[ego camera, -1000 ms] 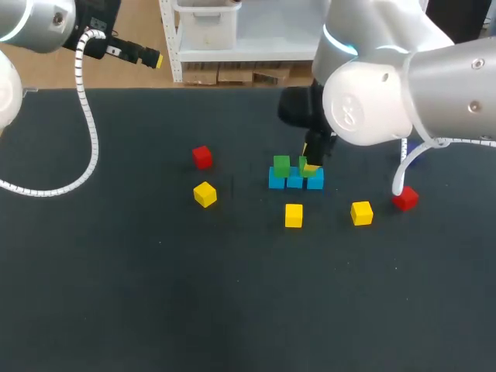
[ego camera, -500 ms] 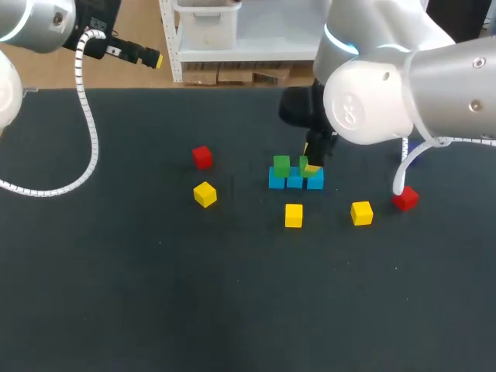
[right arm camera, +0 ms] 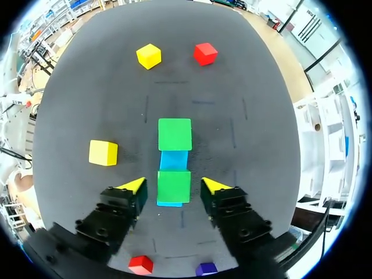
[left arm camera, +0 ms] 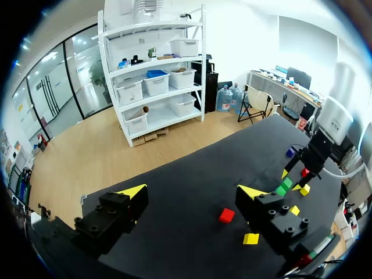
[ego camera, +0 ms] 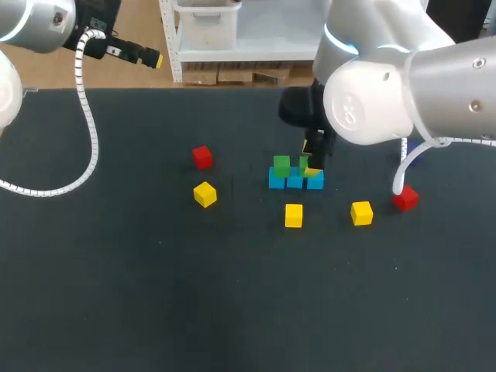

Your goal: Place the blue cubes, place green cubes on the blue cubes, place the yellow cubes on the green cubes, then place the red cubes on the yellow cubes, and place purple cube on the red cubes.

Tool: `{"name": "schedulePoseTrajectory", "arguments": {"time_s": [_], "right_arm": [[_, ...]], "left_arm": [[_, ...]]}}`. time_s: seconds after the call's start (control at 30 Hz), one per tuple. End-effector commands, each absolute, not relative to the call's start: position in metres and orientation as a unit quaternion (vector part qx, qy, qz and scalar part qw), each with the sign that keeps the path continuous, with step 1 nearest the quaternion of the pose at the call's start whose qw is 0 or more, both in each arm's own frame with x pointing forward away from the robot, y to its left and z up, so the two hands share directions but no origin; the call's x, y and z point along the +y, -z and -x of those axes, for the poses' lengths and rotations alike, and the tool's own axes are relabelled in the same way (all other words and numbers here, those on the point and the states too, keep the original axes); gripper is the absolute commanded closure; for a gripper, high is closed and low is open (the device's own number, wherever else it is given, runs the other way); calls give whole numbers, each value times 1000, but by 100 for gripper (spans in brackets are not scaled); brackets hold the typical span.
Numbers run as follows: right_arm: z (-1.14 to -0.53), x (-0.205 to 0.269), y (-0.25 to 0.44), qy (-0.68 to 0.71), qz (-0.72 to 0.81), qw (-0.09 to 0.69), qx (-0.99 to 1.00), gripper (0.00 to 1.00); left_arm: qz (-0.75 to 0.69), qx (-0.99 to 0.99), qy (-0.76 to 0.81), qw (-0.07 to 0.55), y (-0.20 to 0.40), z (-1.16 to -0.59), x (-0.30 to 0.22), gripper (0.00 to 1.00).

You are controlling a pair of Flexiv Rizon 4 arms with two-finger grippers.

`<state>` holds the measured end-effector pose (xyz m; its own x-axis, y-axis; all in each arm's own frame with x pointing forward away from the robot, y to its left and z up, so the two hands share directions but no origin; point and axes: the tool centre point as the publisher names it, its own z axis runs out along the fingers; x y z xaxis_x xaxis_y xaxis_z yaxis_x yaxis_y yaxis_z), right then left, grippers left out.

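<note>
Three blue cubes (ego camera: pixel 294 182) lie in a row at mid-table. A green cube (ego camera: pixel 281 164) sits on the left one and a second green cube (right arm camera: pixel 174 186) on the right one. My right gripper (right arm camera: pixel 173 186) straddles this second green cube, open, with a gap on each side. The middle blue cube (right arm camera: pixel 174 160) is partly covered by the second green cube. Yellow cubes (ego camera: pixel 204 194) (ego camera: pixel 293 215) (ego camera: pixel 361 212) and red cubes (ego camera: pixel 202 156) (ego camera: pixel 404 198) lie scattered around. A purple cube (right arm camera: pixel 206 269) lies to the right of the right gripper. My left gripper (left arm camera: pixel 192 193) is open and empty, high over the table's far left corner.
The right arm (ego camera: pixel 372 85) looms over the back right of the table and its white cable (ego camera: pixel 403 174) hangs near the red cube there. The black mat (ego camera: pixel 155 294) is bare along the front and at the left.
The right gripper's fingers have spread apart and let go of the green cube, which stays on the right blue cube. The left arm has not moved.
</note>
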<state>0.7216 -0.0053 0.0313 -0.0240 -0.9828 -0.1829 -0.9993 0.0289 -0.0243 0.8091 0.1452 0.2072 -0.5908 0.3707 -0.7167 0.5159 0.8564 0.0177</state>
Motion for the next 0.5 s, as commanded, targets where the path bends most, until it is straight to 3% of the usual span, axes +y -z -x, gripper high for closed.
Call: {"name": "schedulePoseTrajectory", "arguments": {"time_s": [0.03,0.3,0.5], "right_arm": [[-719,-7,-33,-51,693,79,714,20],[-725,-24,-50,-47,675,93,731,1],[-725,-44,-66,-35,654,107,748,0]], "left_arm": [[-250,887,96,377,-207,-810,145,0],[-250,887,96,377,-207,-810,145,0],[-250,887,96,377,-207,-810,145,0]]}}
